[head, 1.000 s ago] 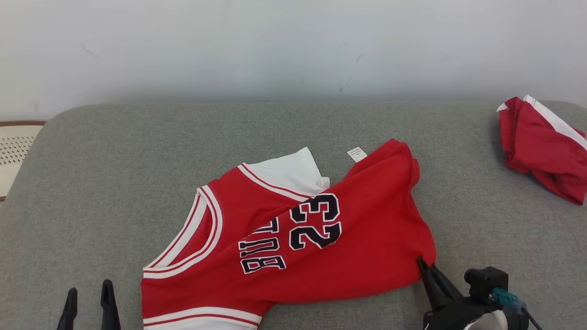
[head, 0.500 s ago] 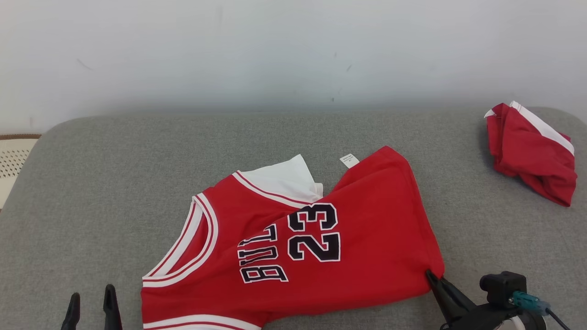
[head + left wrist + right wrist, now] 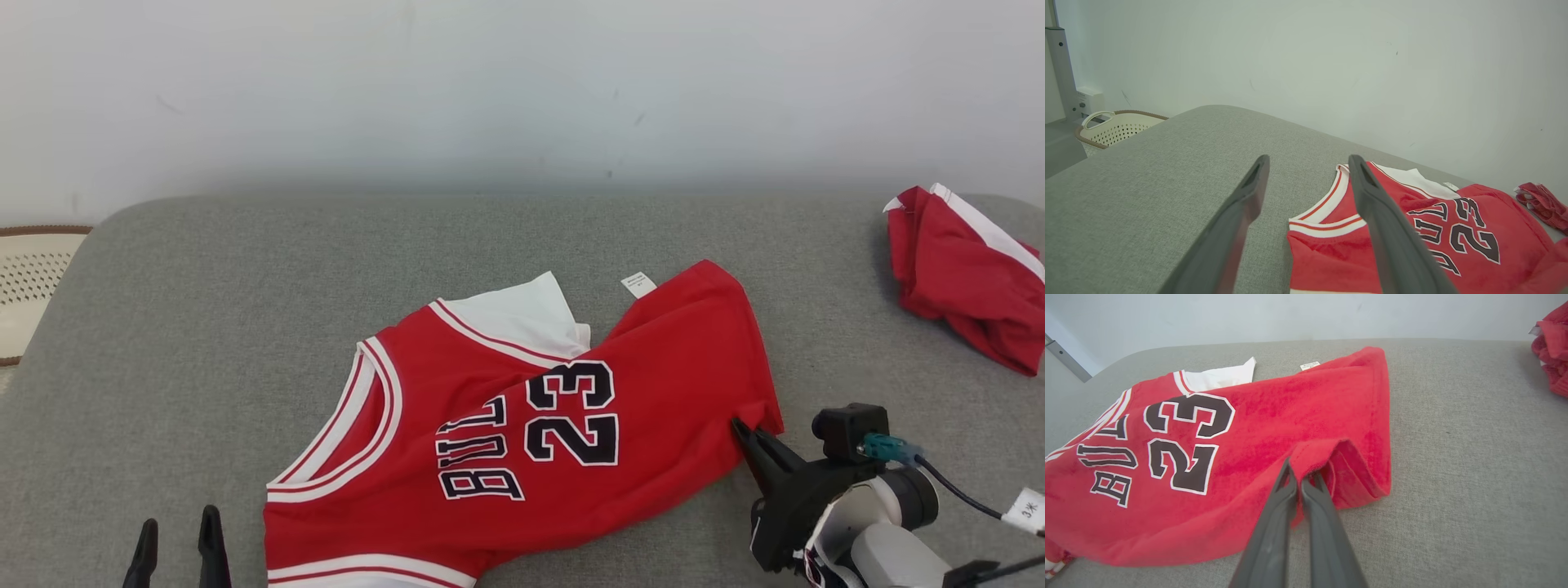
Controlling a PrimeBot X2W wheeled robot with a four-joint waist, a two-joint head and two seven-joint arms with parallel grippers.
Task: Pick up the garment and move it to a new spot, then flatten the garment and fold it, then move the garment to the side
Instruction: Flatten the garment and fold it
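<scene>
A red basketball jersey (image 3: 522,425) with white trim, the number 23 and partly hidden black lettering lies rumpled at the front middle of a grey fabric-covered surface (image 3: 245,269), with one side folded over itself. The robot's right hand (image 3: 1300,475) has its two dark fingers pinched shut on the cloth edge at the jersey's right-hand corner. The left hand (image 3: 180,523) hovers near the jersey's left end, fingers spread wide and empty. The cloth looks light, soft and limp, likely to sag and bunch when lifted. An edge corner or a trimmed shoulder seems the surest place to take hold. A second red garment (image 3: 963,269) sits well apart at the far right
</scene>
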